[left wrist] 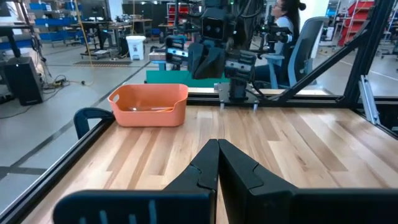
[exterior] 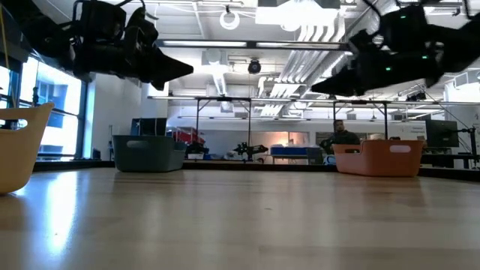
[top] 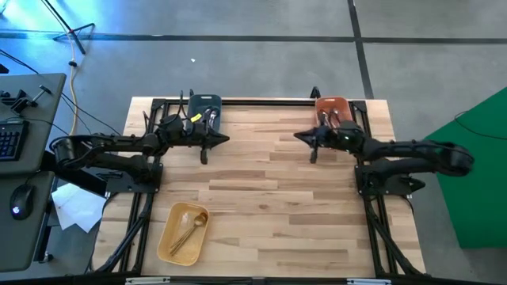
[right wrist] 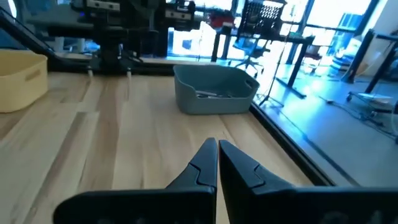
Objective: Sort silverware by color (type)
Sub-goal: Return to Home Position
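Note:
Gold silverware (top: 188,229) lies in a yellow bin (top: 170,241) near the table's front left. More silverware (top: 208,116) lies in a grey bin (top: 204,101) at the far edge, and some (top: 331,119) in an orange bin (top: 333,103) at the far right. My left gripper (top: 226,140) hovers shut and empty in front of the grey bin, pointing toward the table's middle. My right gripper (top: 297,136) hovers shut and empty in front of the orange bin, pointing toward the table's middle. Both hang well above the wood in the low view, the left gripper (exterior: 187,70) and the right gripper (exterior: 315,90).
Bare wood lies between the two grippers and toward the near edge. Black frame rails (top: 261,100) run along the table's sides. A person (left wrist: 283,12) sits beyond the table's right side. A desk with a keyboard and mouse (top: 17,199) stands left of the table.

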Controlling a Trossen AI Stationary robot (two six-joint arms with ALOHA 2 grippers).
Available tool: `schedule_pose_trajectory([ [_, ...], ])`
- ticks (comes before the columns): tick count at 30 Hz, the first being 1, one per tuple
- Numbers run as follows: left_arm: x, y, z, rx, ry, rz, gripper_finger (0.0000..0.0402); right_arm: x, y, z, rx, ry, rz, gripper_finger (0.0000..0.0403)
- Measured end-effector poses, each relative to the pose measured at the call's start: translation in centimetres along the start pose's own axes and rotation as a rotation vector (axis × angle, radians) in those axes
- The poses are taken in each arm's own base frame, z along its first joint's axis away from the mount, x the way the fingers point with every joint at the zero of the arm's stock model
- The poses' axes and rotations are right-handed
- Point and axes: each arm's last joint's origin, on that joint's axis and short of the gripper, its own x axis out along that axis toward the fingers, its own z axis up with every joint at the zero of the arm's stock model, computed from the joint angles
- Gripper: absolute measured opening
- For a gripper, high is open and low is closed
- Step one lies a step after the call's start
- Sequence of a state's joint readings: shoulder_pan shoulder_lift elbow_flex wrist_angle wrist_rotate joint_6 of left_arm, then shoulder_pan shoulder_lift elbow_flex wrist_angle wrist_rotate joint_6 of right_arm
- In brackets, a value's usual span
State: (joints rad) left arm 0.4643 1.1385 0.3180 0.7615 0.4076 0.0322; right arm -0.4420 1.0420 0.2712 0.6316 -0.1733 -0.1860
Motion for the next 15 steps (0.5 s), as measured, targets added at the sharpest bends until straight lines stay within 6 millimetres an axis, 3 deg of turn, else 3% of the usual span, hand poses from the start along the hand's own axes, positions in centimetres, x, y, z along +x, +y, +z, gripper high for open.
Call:
schedule_pose_trajectory([
  [8,-0.5,-0.3,0.5,0.01,-0.027,-0.026,0.0,-4.9,1.2,-1.9,0.018,-0.128,-0.039,0.0],
  [15,-2.5,-1.1,-0.4,0.017,-0.043,-0.026,0.0,-6.8,1.6,-2.6,0.034,-0.157,-0.071,0.0],
])
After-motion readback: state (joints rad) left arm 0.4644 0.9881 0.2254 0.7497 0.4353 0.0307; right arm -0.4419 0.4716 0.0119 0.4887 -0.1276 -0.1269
